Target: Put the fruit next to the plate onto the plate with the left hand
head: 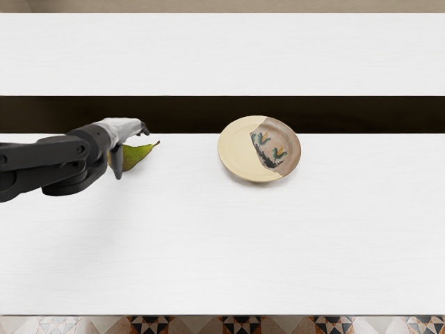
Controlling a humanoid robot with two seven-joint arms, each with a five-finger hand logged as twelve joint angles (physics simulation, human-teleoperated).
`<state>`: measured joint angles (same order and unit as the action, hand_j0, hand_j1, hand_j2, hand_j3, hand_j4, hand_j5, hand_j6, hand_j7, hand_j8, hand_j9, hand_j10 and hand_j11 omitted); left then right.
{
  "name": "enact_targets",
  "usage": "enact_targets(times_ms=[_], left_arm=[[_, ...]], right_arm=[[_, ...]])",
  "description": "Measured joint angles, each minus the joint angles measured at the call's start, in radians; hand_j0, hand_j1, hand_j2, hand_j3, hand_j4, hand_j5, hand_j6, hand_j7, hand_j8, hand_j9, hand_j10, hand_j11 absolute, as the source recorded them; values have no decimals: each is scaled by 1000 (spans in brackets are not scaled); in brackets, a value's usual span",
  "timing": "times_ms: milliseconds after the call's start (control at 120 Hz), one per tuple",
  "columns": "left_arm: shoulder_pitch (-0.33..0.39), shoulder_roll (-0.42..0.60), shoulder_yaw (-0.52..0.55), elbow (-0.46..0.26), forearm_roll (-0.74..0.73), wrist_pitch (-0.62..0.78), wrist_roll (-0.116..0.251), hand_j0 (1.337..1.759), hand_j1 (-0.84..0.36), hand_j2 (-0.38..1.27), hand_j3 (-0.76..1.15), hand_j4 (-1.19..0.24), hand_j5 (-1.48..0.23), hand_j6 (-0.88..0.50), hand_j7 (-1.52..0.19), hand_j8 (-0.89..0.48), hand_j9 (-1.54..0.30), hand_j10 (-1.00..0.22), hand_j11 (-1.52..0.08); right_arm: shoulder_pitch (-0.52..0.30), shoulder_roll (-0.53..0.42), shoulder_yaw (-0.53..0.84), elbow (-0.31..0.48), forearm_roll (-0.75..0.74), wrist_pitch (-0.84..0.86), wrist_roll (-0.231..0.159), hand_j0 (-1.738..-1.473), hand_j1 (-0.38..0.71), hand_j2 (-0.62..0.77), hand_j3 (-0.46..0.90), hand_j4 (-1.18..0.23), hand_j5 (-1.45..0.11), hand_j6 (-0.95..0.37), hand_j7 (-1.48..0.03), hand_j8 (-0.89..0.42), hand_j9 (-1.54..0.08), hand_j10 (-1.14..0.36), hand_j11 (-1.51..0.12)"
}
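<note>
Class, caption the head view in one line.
Left hand at a green fruit; the plate sits apart to its right on the table.

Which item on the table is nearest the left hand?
The green, pointed fruit, partly hidden beneath the left hand. The round cream-and-brown ceramic plate lies apart, further toward the picture's right.

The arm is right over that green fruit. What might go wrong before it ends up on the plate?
The fruit is partly hidden by the left hand and lies close to the back edge of the table. A clumsy nudge could roll it into the dark gap behind. Its tapered, pointed shape might also slip from a grasp. The plate sits well off to the right, also near that edge, so the fruit could drop on the way or roll off it.
</note>
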<state>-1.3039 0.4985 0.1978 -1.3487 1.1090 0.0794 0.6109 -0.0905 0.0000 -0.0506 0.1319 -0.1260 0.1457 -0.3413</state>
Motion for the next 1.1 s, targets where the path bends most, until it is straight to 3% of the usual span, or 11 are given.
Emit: enact_targets(times_ms=[850,950,1100], left_arm=[[22,-11,19,4,6,21,0,1658,-9,63,0,-303,-391,-304,-390,-304,-390,-303,-390],[35,-20,18,16,9,22,0,1658,-21,68,0,-253,-406,-271,-407,-317,-405,-318,-405],[36,-18,18,23,17,32,0,1658,-31,70,0,-325,-418,-305,-418,-327,-417,-327,-417]], right_arm=[[0,0,0,0,0,0,0,-1658,-349,0,0,0,0,0,0,0,0,0,0],[0,0,0,0,0,0,0,-1658,-349,0,0,0,0,0,0,0,0,0,0],[0,0,0,0,0,0,0,-1658,-349,0,0,0,0,0,0,0,0,0,0]])
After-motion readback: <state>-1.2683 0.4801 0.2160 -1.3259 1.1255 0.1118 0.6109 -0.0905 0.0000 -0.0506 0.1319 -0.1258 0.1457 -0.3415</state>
